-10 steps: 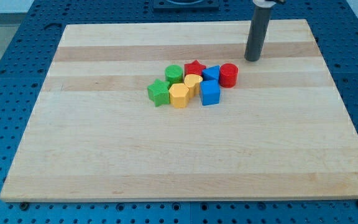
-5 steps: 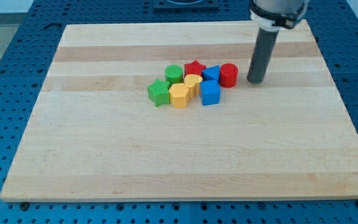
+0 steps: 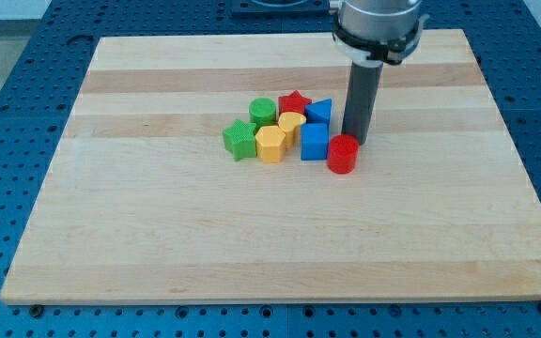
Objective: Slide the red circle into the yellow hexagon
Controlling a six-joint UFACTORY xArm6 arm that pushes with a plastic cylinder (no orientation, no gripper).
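Note:
The red circle [image 3: 343, 154] is a short red cylinder on the wooden board, just right of the blue cube [image 3: 315, 141]. My tip [image 3: 354, 140] stands right behind it, toward the view's top, touching or nearly touching it. The yellow hexagon [image 3: 270, 145] sits to the left in the cluster, with the blue cube between it and the red circle.
The cluster also holds a green star [image 3: 239, 139], a green circle [image 3: 263, 111], a red star [image 3: 294, 101], a yellow heart-like block [image 3: 291, 123] and a second blue block [image 3: 320, 111]. The board [image 3: 158, 235] lies on a blue perforated table.
My tip moved toward the view's bottom and left from the board's upper right. The red circle slid from beside the back blue block toward the view's bottom, to the right of the blue cube.

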